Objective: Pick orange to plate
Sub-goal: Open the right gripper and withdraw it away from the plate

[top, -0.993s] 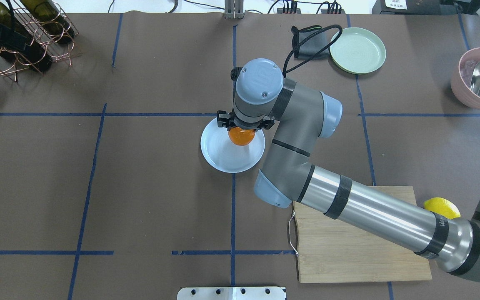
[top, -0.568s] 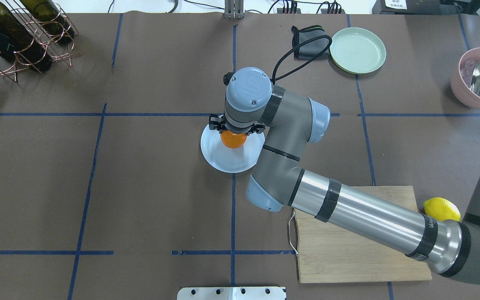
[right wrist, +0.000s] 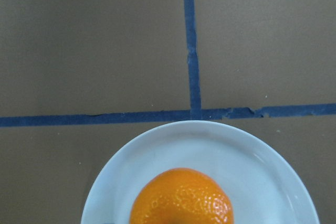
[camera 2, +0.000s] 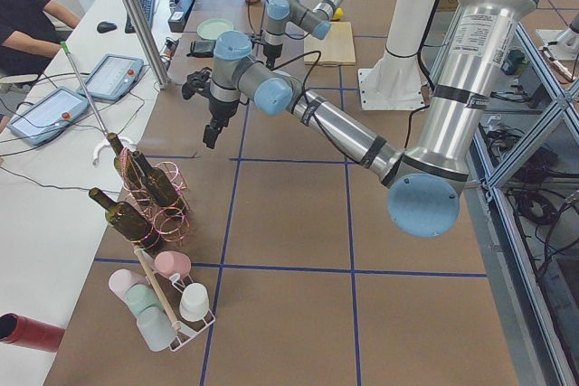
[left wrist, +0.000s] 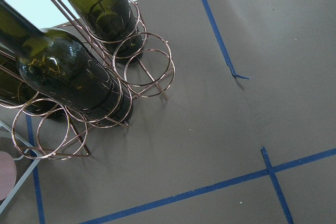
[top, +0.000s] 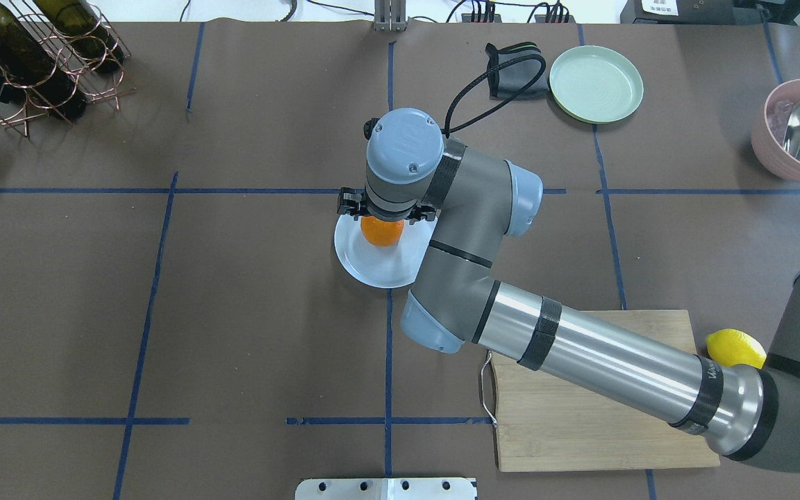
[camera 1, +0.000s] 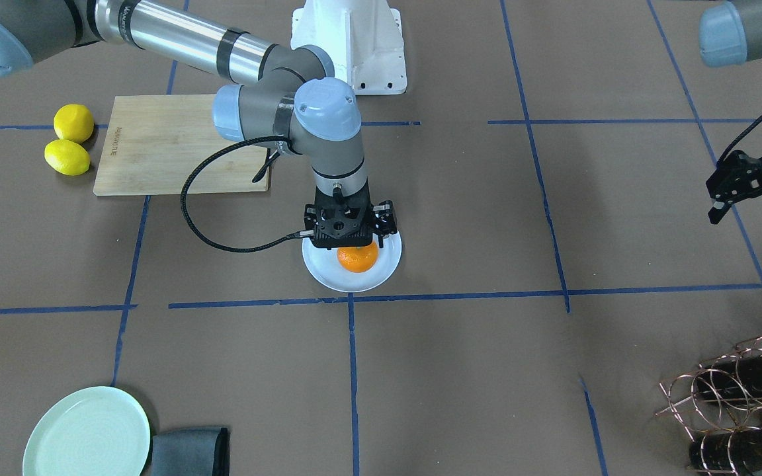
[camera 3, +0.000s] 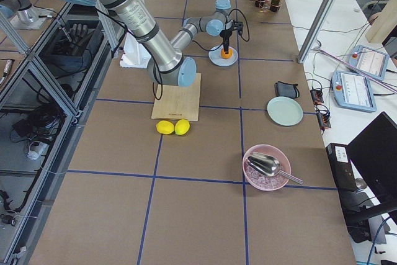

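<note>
Orange (right wrist: 181, 198): round, glossy, dimpled skin

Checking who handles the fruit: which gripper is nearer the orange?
Right. The right gripper is directly over the orange on the plate; the left gripper hangs far off.

Across the overhead views the right gripper (top: 380, 215) shifts toward the left of the frame, carrying the orange (top: 381, 232) from right of the plate's (top: 372, 267) centre to its upper-middle part. The orange looks smaller and lower, resting on the plate's surface.
</note>
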You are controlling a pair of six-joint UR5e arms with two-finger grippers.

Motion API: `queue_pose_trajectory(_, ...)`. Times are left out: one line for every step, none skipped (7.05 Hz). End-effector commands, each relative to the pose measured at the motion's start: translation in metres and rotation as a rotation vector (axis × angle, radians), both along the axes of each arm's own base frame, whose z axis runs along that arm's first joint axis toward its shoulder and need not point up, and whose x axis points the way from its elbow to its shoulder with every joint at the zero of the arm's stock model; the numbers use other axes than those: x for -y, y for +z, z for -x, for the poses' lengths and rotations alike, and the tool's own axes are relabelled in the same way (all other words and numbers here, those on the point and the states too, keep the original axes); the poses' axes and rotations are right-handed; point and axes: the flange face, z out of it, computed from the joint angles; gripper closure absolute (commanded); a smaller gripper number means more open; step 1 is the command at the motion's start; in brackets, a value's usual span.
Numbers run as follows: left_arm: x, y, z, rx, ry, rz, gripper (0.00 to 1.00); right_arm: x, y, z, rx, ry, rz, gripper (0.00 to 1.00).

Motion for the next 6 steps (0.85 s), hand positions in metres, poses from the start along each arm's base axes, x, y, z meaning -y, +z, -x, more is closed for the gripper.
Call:
queue_pose_trajectory(-0.008, 0.034, 0.036, 0.072, 0.061, -0.051, 0.0, 0.011, -0.015, -0.067, -0.147, -0.053, -0.02, 0.0)
queue_pose_trajectory(-0.014, 0.053, 0.059, 0.095, 0.051, -0.04, 0.0, 0.011, -0.01, -0.108, -0.241, -0.125, -0.05, 0.0)
queue_pose_trajectory(-0.024, 0.078, 0.084, 0.127, 0.064, -0.038, 0.0, 0.019, 0.02, -0.163, -0.283, -0.152, -0.083, 0.0)
queue_pose_trajectory(-0.028, 0.109, 0.111, 0.157, 0.101, -0.035, 0.0, 0.025, 0.055, -0.218, -0.297, -0.206, -0.129, 0.0)
queue_pose_trajectory(-0.028, 0.143, 0.134, 0.146, 0.083, 0.046, 0.0, 0.045, 0.085, -0.286, -0.272, -0.254, -0.133, 0.0)
queue_pose_trajectory(-0.031, 0.154, 0.136, 0.116, 0.1, 0.064, 0.0, 0.058, 0.121, -0.344, -0.242, -0.293, -0.12, 0.0)
